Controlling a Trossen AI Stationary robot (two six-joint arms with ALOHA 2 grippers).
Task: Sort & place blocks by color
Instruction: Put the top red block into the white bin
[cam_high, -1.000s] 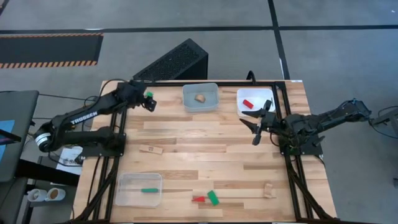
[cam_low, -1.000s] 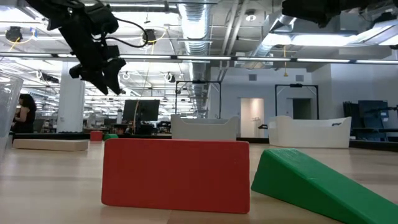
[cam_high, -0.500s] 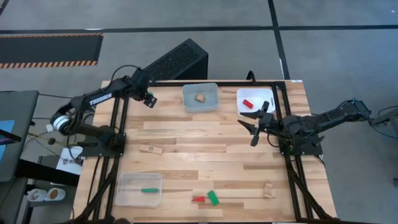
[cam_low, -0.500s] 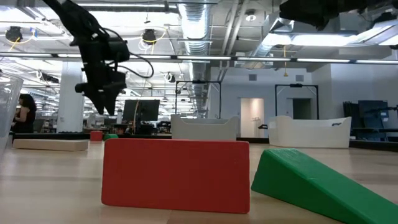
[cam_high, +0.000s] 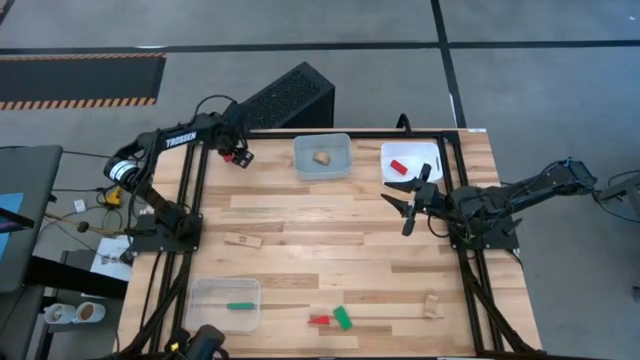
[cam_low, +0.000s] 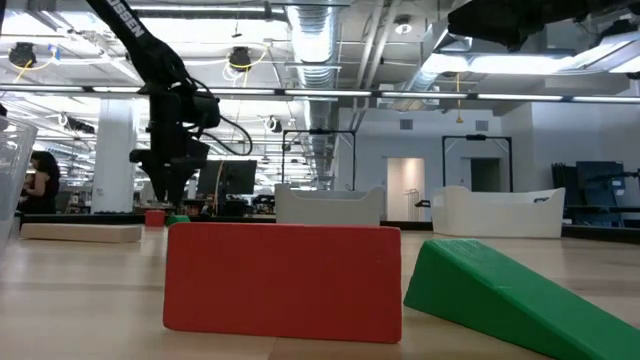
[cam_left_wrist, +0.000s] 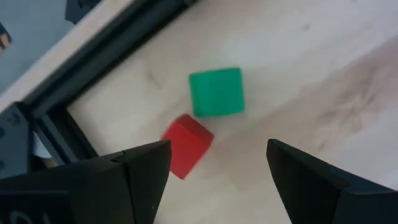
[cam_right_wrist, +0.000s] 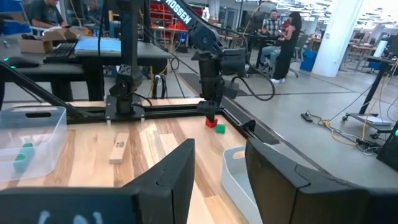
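Jaws wide, your left gripper (cam_left_wrist: 211, 171) hangs right over the red cube (cam_left_wrist: 186, 144) and green cube (cam_left_wrist: 216, 92), red nearer, right arm far off.

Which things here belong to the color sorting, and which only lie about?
For the sorting:
- red cube and green cube, under the open left gripper
- red bar in the white bin
- green bar in the clear bin
- wooden bar

Lying about:
- black box
- floor cables
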